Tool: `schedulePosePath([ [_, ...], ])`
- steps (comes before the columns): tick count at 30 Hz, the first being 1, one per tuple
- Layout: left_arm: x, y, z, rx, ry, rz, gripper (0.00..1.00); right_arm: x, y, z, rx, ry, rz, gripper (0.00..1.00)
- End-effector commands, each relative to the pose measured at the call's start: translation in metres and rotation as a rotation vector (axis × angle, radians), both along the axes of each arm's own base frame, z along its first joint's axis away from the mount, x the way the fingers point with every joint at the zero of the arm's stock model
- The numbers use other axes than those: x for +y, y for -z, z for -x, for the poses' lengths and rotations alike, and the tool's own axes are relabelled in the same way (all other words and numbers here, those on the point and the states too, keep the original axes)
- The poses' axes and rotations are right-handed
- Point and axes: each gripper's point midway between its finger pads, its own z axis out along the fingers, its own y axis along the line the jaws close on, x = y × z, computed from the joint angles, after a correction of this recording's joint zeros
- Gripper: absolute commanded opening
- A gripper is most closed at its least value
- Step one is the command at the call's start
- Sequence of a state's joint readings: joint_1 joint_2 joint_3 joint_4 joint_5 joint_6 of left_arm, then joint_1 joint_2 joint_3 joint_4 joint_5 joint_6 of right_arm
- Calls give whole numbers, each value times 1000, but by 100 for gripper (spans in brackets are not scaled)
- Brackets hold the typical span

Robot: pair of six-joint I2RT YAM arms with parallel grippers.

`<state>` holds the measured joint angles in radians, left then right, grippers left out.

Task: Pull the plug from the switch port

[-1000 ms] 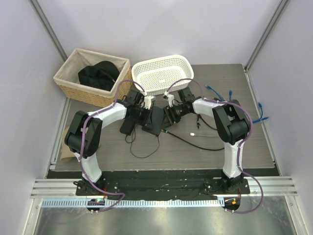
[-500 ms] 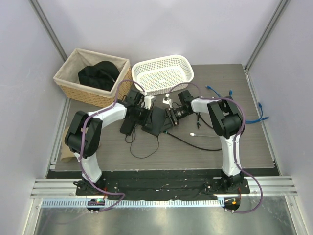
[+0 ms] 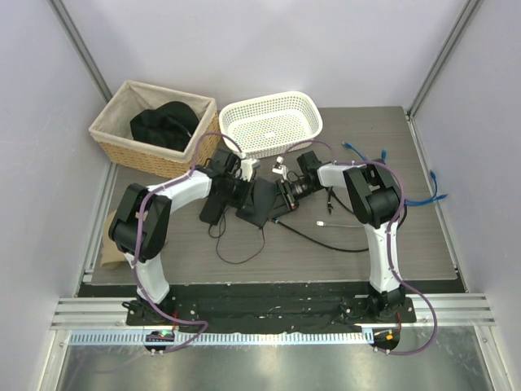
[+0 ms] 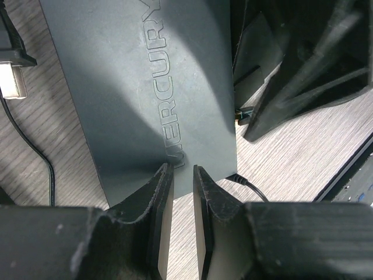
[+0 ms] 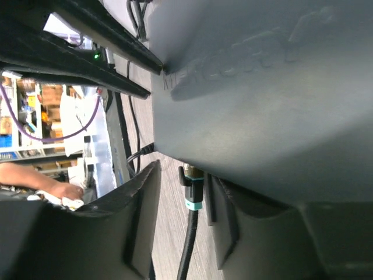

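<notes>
Plug (image 5: pixel 192 188) seated in switch (image 5: pixel 262 87), flanked by parted jaws of right claw (image 5: pixel 183 176)

A woven wicker basket (image 3: pixel 110 134) is sitting at the upper left, holding a black bundle (image 3: pixel 167 124). A white perforated plastic basket (image 3: pixel 269 120) is standing beside it, and blue cables (image 3: pixel 431 195) are lying at the right.

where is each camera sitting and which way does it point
Top external: above and behind the bases, facing down; left arm and right arm show, meeting at the switch.
Left wrist: on the left arm, facing along the left claw onto the switch.
Right wrist: on the right arm, facing past the right claw at the plug.
Shared: all three show the switch.
</notes>
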<state>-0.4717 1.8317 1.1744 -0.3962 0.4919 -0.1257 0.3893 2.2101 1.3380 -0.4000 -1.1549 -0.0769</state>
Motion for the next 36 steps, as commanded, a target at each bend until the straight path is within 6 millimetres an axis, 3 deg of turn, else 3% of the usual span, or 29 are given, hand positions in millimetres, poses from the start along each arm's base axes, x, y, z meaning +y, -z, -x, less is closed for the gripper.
schedulePosePath([
  [1,12,26,4,32,-10,-86,25,-36,90,20,45,49,370,39],
  [3,11,23,2,25,-11,-85,25,-35,90,19,39,52,371,33],
  [6,9,-2,-13,-30,-31,-77,41,-34,85,17,22,48,357,24],
  [7,11,-9,-12,-27,-33,-79,51,-32,80,16,20,46,338,22],
  [8,12,-23,-15,-54,-38,-63,55,-31,76,15,17,45,322,22],
  [11,25,-38,-19,-52,-80,-46,61,-27,58,12,26,45,260,18],
  [14,42,-42,-13,-7,-140,-30,63,-23,44,7,20,41,228,14],
  [19,43,-28,15,85,-138,16,63,-17,39,-2,87,76,210,1],
  [23,25,-31,22,134,-131,137,58,-22,52,-3,160,84,232,1],
  [27,16,-24,6,133,-138,146,35,-28,62,-3,172,89,239,1],
  [30,15,-12,-7,147,-162,117,26,-32,70,-2,188,98,261,1],
  [36,16,17,-14,185,-193,54,21,-52,100,10,202,111,424,1],
])
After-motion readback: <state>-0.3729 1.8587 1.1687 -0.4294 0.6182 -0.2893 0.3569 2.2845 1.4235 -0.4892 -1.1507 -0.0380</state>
